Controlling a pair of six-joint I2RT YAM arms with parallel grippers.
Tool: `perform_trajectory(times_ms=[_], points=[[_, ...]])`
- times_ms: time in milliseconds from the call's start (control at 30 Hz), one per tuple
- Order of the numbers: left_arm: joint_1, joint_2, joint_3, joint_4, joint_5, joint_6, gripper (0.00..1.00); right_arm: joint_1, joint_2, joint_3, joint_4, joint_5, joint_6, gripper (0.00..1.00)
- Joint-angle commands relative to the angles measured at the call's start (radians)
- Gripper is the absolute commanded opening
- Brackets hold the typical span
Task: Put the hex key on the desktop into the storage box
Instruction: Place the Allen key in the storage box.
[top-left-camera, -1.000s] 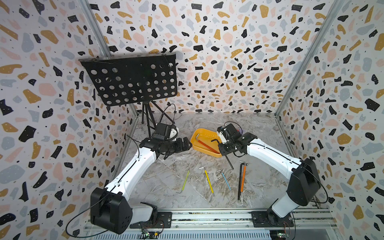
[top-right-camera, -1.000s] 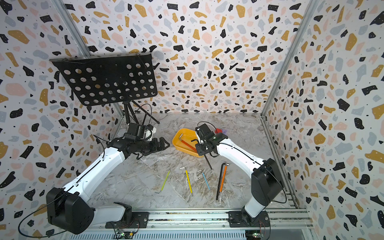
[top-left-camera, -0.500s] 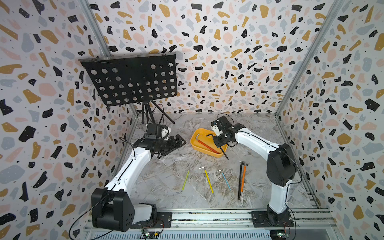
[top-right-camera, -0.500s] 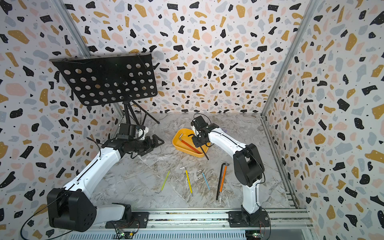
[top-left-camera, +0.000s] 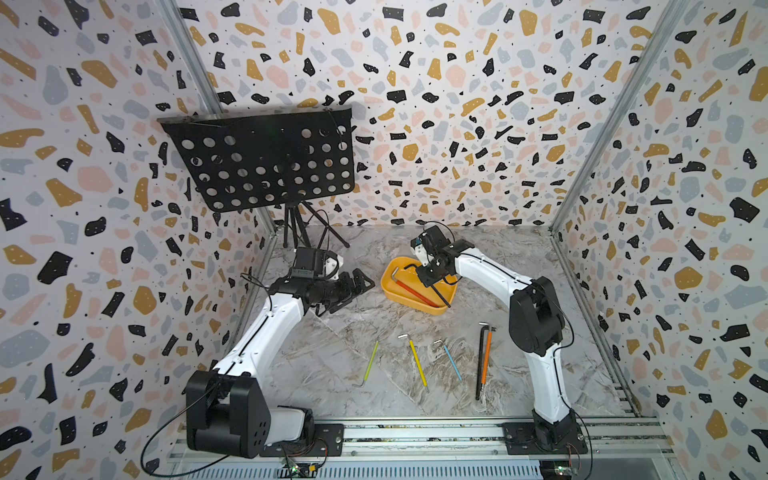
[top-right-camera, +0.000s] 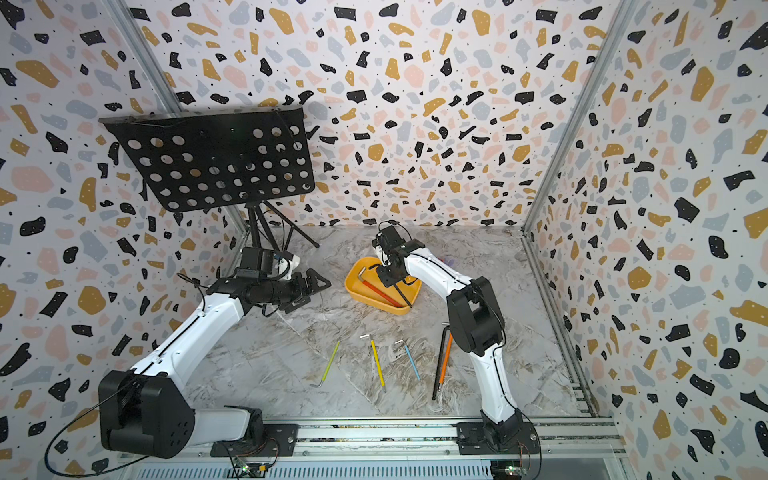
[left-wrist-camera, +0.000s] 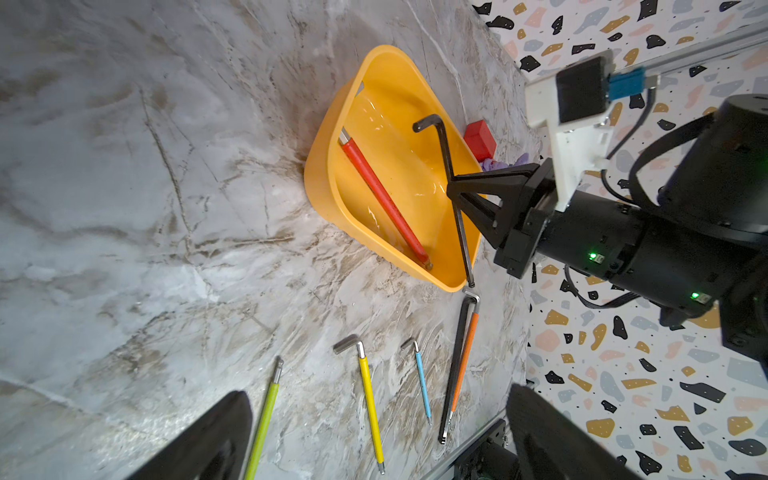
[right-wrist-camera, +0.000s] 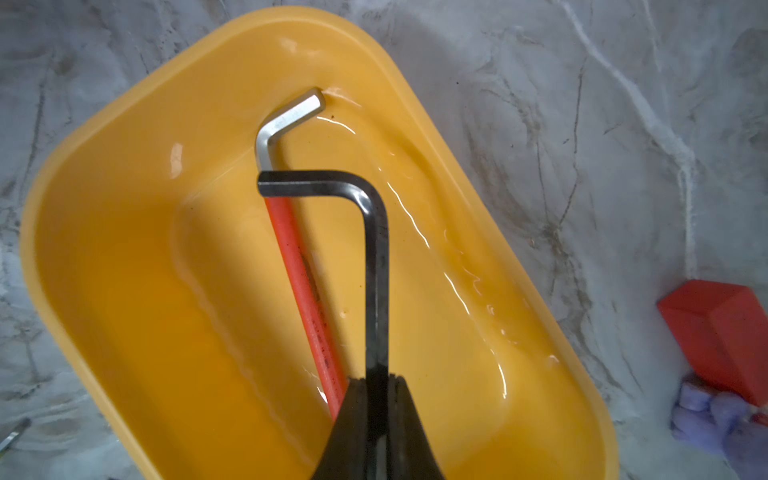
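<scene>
Marble desktop (top-left-camera: 316, 365), mid-frame: the right gripper (left-wrist-camera: 451, 189), clamped shut, hides part of the black hex key (right-wrist-camera: 376, 270) it holds above the yellow storage box (right-wrist-camera: 104, 249), where a red-handled key (right-wrist-camera: 303, 266) lies; the left gripper (top-left-camera: 351, 293) stands open, left of it.

Both top views look down from high over my whole surface (top-left-camera: 316, 353); my wrist views, much nearer, share the storage box (right-wrist-camera: 124, 270).
</scene>
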Motion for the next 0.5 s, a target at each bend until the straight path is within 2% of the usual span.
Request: perform_trajectory(times_ms=[0,233,467], points=[[0.007,0.013,-0.015,0.038,0.025,-0.012,1.00,-0.003,0.001,0.066,-0.016,-0.010,-0.022,0.00],[0.011,0.020,-0.016,0.041,0.029,-0.017,1.00,-0.002,0.046,0.091,-0.010,-0.060,-0.013,0.00],[0.011,0.020,-0.021,0.044,0.017,-0.023,1.00,-0.003,0.073,0.139,-0.023,-0.037,-0.028,0.02]])
